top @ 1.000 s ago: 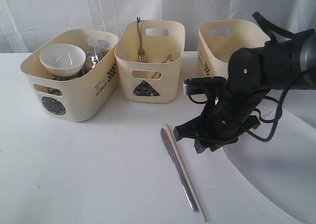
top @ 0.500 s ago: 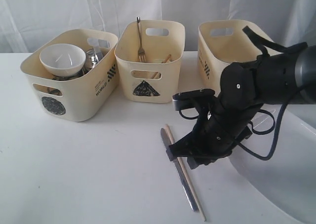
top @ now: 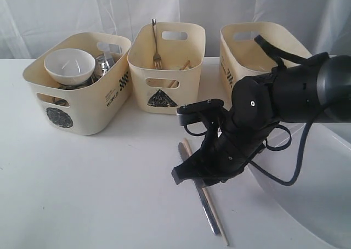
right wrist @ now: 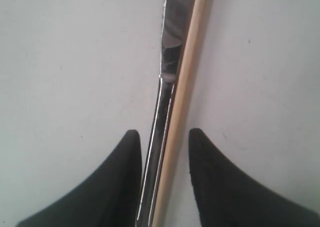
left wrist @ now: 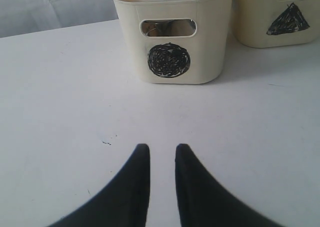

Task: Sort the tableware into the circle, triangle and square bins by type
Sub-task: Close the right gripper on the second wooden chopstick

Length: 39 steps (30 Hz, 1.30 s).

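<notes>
**Right claw astride the knife and chopstick**

Nearest to me, the long steel table knife [right wrist: 167, 47] and the pale wooden chopstick [right wrist: 187, 62] lie side by side and touching on the white table [left wrist: 60, 87]. My right gripper [right wrist: 162, 134] is down over them with its black fingers spread, one on the knife's side and one on the chopstick's side. There is bare table between the second finger and the stick, so it is pinching nothing. Just beside that arm, at my right edge, sits the large white plate [top: 307, 199], only partly in view.

My left gripper [left wrist: 162, 152] hangs over bare table. Its two fingers are parted by a narrow gap with nothing between them.

Further back stand three cream plastic bins in a row. The circle-marked bin [top: 82, 103] holds the white round bowl [top: 69, 65] resting on shiny steel ware [top: 103, 65]. The triangle-marked bin [top: 164, 73] in the middle has a steel fork [top: 156, 54] standing tines down and a wooden stick [top: 184, 67] leaning inside. I cannot see the contents of the third bin [top: 247, 51] behind the right arm.
</notes>
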Each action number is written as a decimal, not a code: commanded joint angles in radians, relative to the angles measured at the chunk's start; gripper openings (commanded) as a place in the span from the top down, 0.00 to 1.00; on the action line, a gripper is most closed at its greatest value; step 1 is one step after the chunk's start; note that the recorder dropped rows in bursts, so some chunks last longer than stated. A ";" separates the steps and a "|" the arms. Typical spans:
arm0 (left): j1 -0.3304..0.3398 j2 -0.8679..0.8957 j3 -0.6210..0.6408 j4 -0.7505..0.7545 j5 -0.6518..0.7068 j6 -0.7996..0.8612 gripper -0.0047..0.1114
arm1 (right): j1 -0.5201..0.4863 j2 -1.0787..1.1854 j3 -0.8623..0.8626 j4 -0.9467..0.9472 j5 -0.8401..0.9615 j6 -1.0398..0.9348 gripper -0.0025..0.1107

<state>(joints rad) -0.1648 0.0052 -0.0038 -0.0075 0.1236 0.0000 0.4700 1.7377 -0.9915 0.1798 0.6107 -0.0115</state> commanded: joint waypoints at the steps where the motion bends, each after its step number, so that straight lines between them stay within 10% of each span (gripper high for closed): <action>1: 0.003 -0.005 0.004 -0.002 0.004 -0.007 0.74 | 0.008 -0.002 0.005 -0.020 -0.013 -0.010 0.70; 39: 0.003 -0.005 0.004 -0.002 0.004 -0.007 0.74 | 0.010 0.092 0.005 -0.107 -0.101 -0.012 0.70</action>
<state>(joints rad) -0.1648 0.0052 -0.0038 -0.0075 0.1236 0.0000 0.4795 1.8300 -0.9915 0.0891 0.5142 -0.0115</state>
